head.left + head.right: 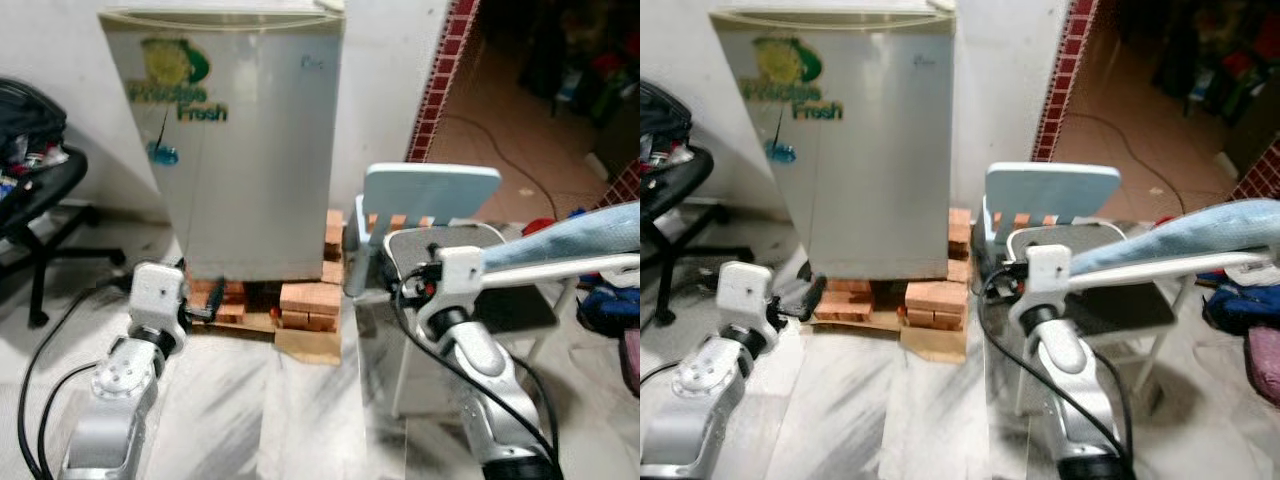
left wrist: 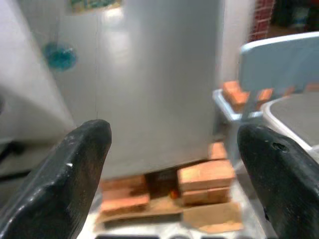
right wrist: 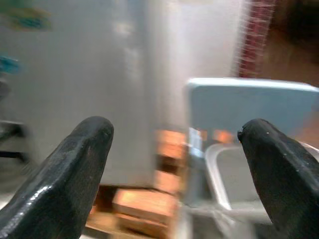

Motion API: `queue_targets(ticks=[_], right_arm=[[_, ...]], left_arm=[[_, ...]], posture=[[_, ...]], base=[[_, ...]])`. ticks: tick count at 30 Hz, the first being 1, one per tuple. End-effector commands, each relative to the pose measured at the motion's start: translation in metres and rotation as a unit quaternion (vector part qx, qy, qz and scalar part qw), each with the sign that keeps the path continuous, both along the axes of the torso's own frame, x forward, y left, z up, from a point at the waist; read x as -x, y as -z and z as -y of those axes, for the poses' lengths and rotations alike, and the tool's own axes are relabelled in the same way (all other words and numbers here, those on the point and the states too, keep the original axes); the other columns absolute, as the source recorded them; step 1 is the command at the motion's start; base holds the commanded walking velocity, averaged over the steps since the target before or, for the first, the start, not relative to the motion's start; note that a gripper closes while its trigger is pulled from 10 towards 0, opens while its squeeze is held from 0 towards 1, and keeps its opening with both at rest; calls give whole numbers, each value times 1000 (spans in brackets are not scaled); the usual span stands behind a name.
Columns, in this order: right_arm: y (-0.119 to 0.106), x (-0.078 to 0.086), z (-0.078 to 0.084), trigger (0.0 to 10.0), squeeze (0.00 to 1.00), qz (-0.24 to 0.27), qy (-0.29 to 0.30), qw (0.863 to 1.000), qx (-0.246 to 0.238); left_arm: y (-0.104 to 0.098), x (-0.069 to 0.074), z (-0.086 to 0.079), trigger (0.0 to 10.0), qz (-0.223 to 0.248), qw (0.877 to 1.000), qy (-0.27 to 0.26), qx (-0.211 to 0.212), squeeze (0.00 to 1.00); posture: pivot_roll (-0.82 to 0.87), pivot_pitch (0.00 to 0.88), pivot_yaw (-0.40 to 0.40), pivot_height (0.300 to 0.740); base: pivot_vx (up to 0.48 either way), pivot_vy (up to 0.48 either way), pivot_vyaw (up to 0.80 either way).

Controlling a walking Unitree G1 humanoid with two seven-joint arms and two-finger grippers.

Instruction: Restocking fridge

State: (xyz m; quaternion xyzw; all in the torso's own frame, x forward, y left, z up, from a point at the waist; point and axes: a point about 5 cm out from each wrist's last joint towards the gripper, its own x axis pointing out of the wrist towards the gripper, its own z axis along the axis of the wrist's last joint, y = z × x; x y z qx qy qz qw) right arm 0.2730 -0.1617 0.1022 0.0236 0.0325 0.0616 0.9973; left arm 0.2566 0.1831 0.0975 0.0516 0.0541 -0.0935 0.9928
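A small silver fridge [image 1: 250, 150] with a green "Fresh" logo stands against the wall, its door closed, raised on orange bricks [image 1: 310, 300]. My left gripper [image 2: 172, 134] is held low in front of the fridge's lower left corner, open and empty, its black fingers [image 2: 65, 174] spread wide. My right gripper [image 3: 174, 132] is out in front at the right, beside a light blue chair [image 1: 430, 195], also open with nothing between its fingers [image 3: 276, 164]. Both point toward the fridge from a short distance away.
The light blue chair with a grey seat stands right of the fridge. A black office chair [image 1: 40, 190] is at the left. Blue cloth [image 1: 585, 235] hangs at the right. A red-tiled doorway edge [image 1: 440, 70] opens to a dark room. Black cables trail on the marble floor [image 1: 300, 410].
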Motion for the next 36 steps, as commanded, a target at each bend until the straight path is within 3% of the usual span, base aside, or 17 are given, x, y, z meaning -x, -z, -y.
queue_targets(ticks=[1, 4, 11, 14, 16, 24, 36], right_arm=[[-3, -2, -6, 10000, 0, 9, 6, 1000, 5], [-2, -4, 0, 10000, 0, 12, 30, 999, 33], [-5, -5, 1, 10000, 0, 30, 27, 999, 36], [-7, -4, -1, 10000, 0, 33, 22, 999, 22], [-6, -3, -3, 10000, 0, 23, 16, 1000, -12], [-10, -5, -4, 10000, 0, 37, 14, 999, -6], [-10, -8, -1, 10000, 0, 36, 19, 999, -4]], left_arm=[[3, 3, -11, 10000, -1, 1000, -21, -12, 0], [1, 1, -13, 10000, 10, 1000, -26, -13, 0], [4, 1, -12, 10000, 18, 999, -32, 0, 0], [5, 0, -12, 10000, 15, 999, -31, 6, 0], [6, 0, -12, 10000, 13, 999, -28, 9, 0], [8, 0, -6, 10000, 17, 999, -27, 20, 0], [5, -5, -12, 10000, 29, 998, -45, 23, 0]], posture=[[47, 0, -11, 740], [48, 0, -13, 740], [47, 0, -14, 740], [47, 0, -13, 740], [47, 0, -11, 740], [41, 0, -11, 740], [46, 0, -22, 740]], base=[[0, 480, 0], [0, 480, 0], [0, 480, 0], [0, 480, 0], [0, 480, 0], [0, 480, 0], [0, 480, -790]])
